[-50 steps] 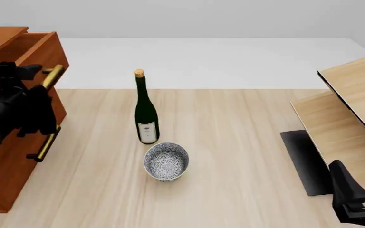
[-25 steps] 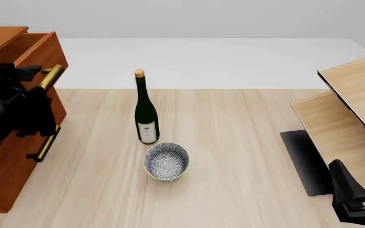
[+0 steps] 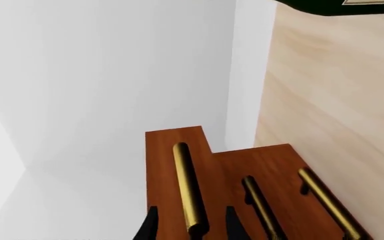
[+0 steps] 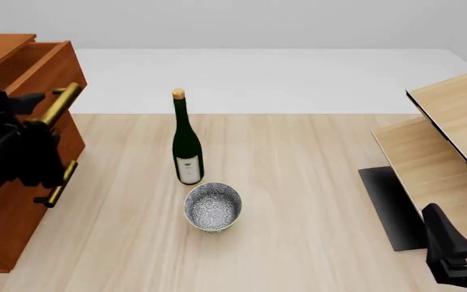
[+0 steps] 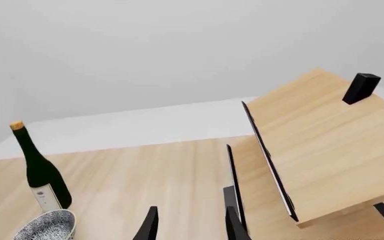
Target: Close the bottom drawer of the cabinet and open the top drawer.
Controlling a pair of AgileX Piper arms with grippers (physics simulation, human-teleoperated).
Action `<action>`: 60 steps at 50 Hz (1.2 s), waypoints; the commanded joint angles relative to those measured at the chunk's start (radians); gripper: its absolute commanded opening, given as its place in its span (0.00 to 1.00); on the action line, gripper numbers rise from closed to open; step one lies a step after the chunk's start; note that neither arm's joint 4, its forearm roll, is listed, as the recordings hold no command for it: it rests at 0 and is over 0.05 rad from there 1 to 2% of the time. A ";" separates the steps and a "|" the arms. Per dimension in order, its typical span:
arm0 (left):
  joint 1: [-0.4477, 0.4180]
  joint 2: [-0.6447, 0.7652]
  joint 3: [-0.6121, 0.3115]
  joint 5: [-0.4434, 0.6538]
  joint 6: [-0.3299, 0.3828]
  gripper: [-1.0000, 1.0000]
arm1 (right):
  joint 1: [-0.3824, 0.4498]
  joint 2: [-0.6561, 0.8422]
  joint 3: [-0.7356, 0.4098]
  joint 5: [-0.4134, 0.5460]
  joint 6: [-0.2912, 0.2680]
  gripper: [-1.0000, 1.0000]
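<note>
One cabinet (image 4: 10, 201) with three brass handles showing, one green bottle (image 4: 186, 146), one patterned bowl (image 4: 212, 207), two pale shelf boards (image 4: 452, 121), and two claws: left (image 4: 10, 131), right (image 4: 461, 234).

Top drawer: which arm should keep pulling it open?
Left. Its pincer straddles the top drawer handle at the cabinet; the right pincer sits far off by the shelf boards.

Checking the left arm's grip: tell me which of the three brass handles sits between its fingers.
The top drawer's handle. It lies between the left hand's fingers, on the drawer that sticks out; the other two handles sit beside it, ungripped.
</note>
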 commanded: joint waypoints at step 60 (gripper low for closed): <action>-0.063 -0.143 -0.521 0.681 -0.387 1.00 | 0.000 0.139 -0.033 -0.112 0.106 1.00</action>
